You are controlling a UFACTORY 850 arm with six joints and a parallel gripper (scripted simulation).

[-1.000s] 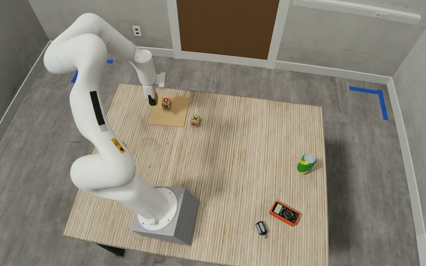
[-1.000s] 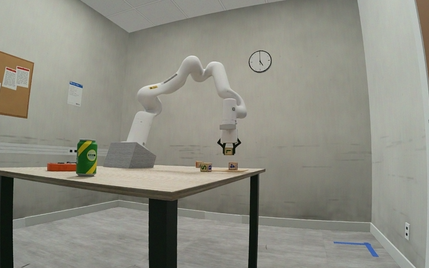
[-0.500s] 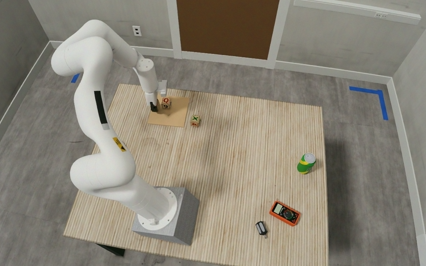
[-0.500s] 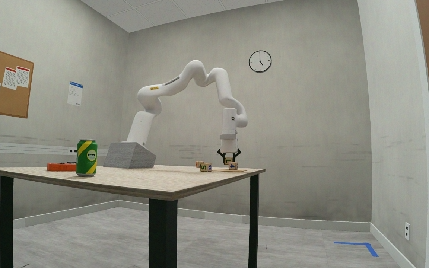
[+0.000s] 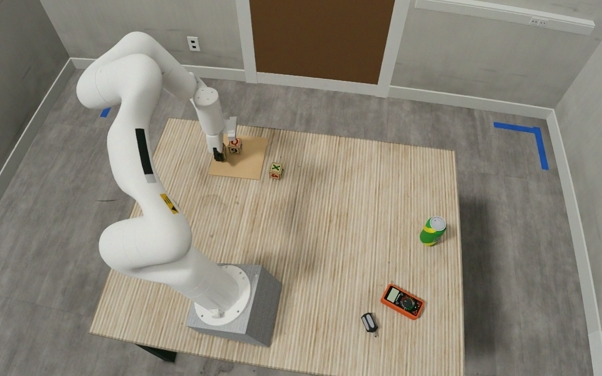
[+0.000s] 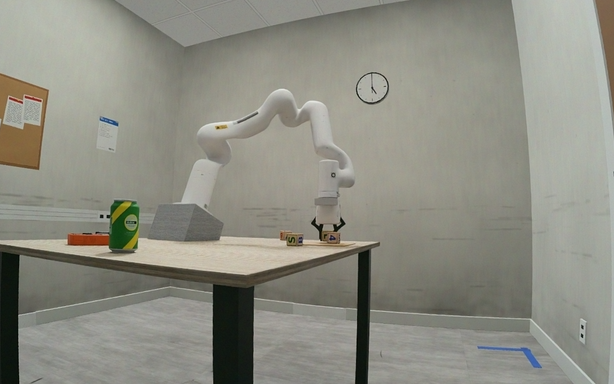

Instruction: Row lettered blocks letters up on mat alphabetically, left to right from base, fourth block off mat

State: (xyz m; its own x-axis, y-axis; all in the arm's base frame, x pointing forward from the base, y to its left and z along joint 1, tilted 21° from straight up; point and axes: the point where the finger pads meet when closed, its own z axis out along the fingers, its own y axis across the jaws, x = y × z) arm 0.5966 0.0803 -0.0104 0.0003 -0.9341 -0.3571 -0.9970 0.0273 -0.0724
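Observation:
The tan mat [image 5: 240,156] lies at the table's far left. My gripper [image 5: 219,154] is down at the mat's left part, shut on a wooden letter block [image 6: 325,236] that is at mat level; its top face is hidden by the fingers. A block with a red Q on top [image 5: 234,145] stands on the mat just right of the gripper. A block with a green X on top [image 5: 275,169] stands on the table just off the mat's right edge. A fourth block [image 6: 284,234] shows only in the side view, behind the X block.
A green can [image 5: 432,230] stands near the right edge. An orange multimeter [image 5: 402,301] and a small black object [image 5: 368,322] lie at the front right. The robot base [image 5: 235,304] is at the front left.

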